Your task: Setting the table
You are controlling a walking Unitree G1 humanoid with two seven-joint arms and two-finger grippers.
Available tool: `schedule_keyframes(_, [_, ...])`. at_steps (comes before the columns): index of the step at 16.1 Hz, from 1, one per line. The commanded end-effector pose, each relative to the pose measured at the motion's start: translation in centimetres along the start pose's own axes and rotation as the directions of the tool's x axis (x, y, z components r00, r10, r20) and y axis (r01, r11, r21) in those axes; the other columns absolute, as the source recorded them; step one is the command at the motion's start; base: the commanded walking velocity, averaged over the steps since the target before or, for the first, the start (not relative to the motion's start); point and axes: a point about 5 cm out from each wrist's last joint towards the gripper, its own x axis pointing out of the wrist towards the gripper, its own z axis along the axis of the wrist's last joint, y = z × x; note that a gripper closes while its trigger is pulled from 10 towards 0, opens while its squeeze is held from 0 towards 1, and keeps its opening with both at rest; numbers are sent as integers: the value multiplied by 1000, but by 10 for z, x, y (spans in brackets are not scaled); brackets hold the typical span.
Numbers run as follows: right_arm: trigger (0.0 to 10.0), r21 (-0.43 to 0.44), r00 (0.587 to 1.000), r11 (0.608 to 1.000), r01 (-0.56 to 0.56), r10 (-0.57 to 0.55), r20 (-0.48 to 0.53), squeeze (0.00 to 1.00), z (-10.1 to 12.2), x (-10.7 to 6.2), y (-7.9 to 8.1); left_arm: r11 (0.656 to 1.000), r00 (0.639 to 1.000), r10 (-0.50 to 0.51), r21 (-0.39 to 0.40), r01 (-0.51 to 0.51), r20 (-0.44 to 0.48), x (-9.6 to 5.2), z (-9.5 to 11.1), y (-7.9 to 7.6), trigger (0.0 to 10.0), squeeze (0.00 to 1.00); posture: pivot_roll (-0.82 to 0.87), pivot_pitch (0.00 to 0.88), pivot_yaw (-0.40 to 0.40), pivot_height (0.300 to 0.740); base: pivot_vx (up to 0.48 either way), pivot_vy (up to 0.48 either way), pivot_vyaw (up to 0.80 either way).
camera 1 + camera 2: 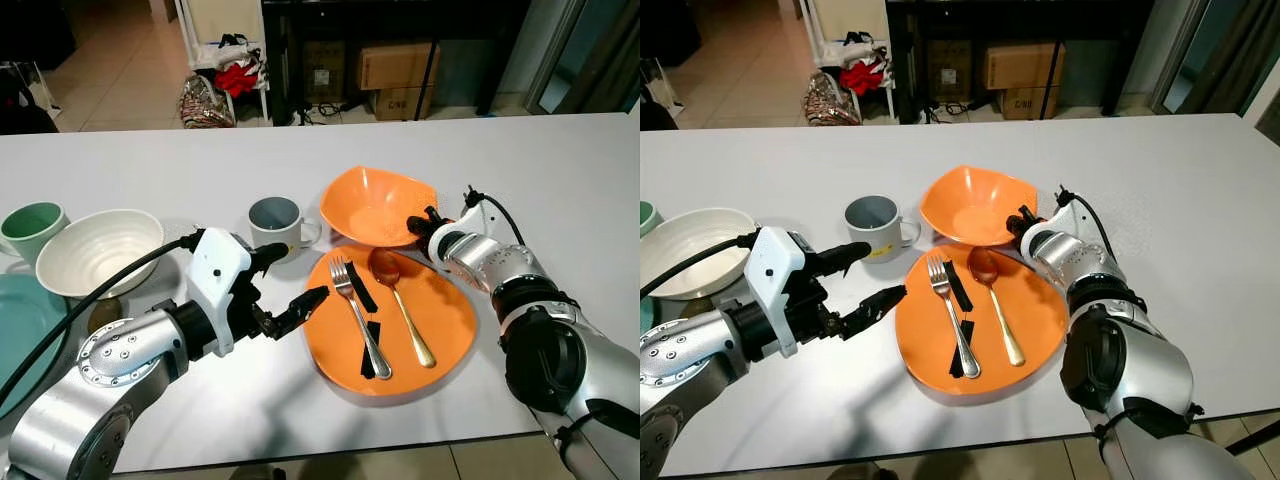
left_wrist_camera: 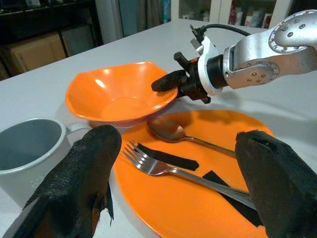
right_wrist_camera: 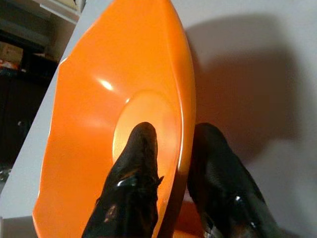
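An orange bowl (image 1: 375, 205) stands on the white table (image 1: 560, 170), its near edge over the far rim of an orange plate (image 1: 445, 325). My right gripper (image 1: 418, 228) is shut on the bowl's right rim, one finger (image 3: 136, 163) inside and the other outside. On the plate lie a silver fork (image 1: 358, 318) with black strips and a gold-handled spoon (image 1: 400, 300). My left gripper (image 1: 300, 272) hovers open just left of the plate, pointing at it, with nothing between its fingers (image 2: 84, 178).
A grey mug (image 1: 275, 222) stands just left of the orange bowl. Further left are a white bowl (image 1: 100, 250), a green mug (image 1: 30, 228) and a teal plate (image 1: 12, 335). Beyond the table's far edge are boxes (image 1: 398, 68) and a bag on the floor.
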Motion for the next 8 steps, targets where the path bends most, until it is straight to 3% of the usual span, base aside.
schedule_keyframes(1, [10000,-3,1000,1000,-14,14,11,1000,8,-4,-1,1000,1000,-8,7,8,10,2,2,0,10000,0,50,0,31,740,0,0,0])
schedule_keyframes(4, [10000,-45,997,996,-82,82,5,1000,19,-19,-4,1000,1000,-1,2,1,24,2,3,0,10000,0,34,0,44,740,0,0,0])
schedule_keyframes(8, [10000,-155,985,976,-153,164,61,1000,22,-62,-8,994,994,98,-47,-96,48,6,-5,4,10000,0,5,0,61,740,0,0,0])
